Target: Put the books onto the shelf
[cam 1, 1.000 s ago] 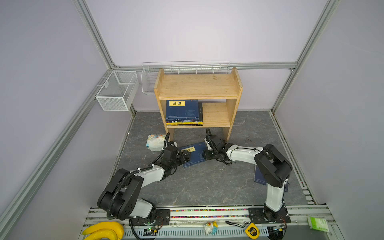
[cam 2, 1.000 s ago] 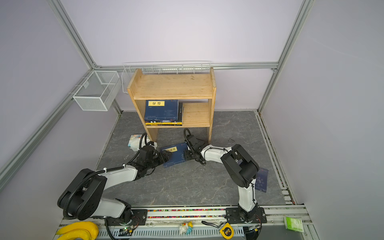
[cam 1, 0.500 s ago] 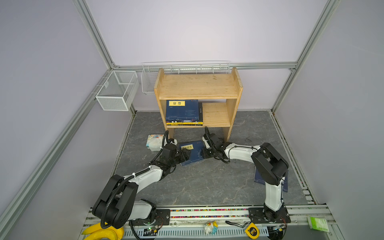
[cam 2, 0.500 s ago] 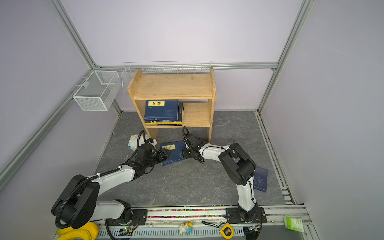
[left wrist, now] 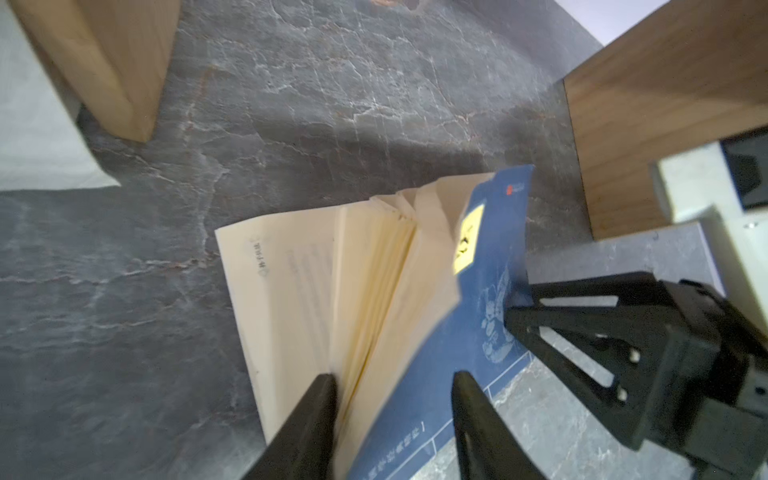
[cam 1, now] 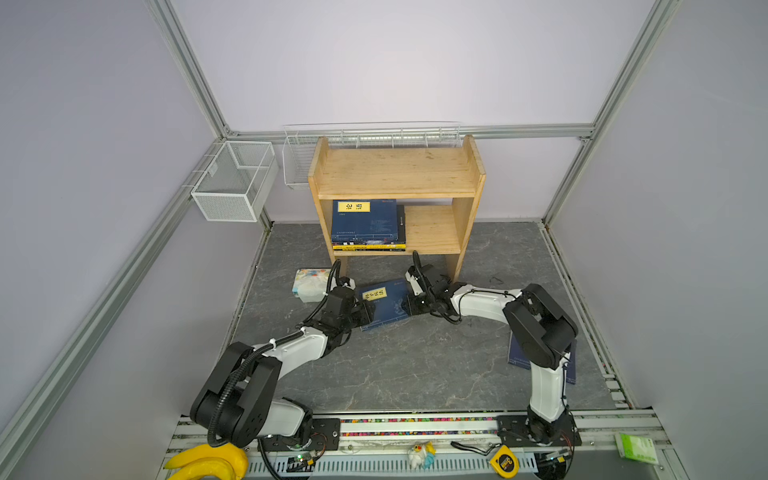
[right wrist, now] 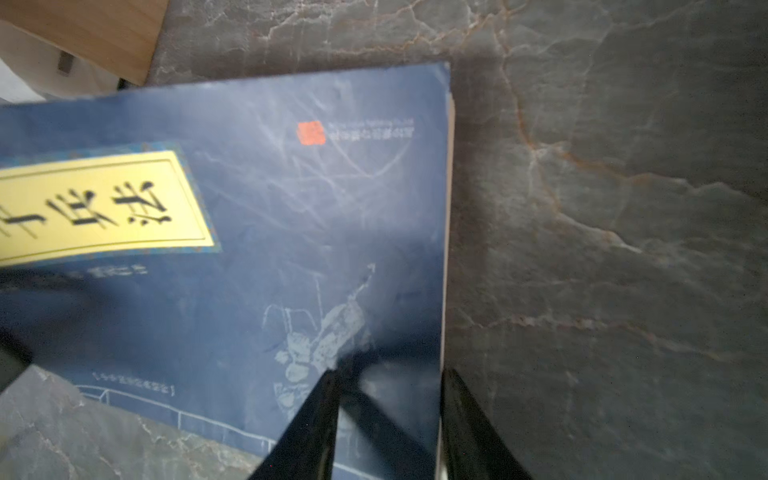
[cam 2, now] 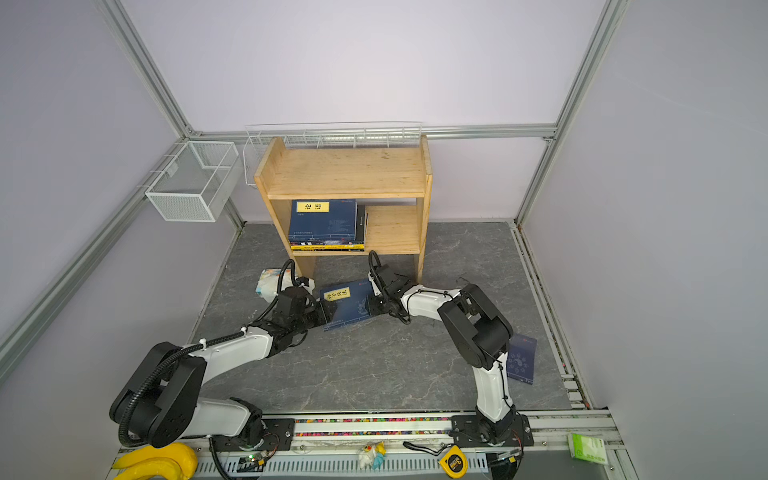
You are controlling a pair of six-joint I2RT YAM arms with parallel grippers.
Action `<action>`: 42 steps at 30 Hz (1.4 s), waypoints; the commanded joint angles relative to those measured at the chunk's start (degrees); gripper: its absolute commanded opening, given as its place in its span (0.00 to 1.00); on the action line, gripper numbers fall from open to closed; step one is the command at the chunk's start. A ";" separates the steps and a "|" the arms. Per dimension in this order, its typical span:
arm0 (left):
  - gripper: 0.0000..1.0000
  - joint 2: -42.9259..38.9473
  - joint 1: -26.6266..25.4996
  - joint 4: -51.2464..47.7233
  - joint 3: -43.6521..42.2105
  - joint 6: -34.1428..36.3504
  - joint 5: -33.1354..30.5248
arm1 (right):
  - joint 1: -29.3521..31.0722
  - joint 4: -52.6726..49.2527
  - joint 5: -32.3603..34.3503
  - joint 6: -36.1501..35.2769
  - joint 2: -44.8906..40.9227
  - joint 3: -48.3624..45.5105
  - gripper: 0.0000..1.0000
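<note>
Grip should take every page: the yellow-labelled navy blue paperback lies fanned on the near side of the wooden shelf. The left gripper and right gripper stand half-closed astride its opposite edges; whether they pinch, I cannot tell.

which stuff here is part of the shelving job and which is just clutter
Job: shelf, book stack, middle floor book, right floor book.
Clutter: floral packet, mesh basket, banana, tape measure, toy, green packet.

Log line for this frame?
left gripper: straddles navy book page edge | right gripper: opposite edge | grip: unclear | pages: fanned open
</note>
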 commanded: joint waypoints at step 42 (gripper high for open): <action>0.00 -35.31 -0.69 -33.71 23.69 -5.02 14.69 | -7.69 22.05 -38.03 34.73 -32.13 -18.64 0.93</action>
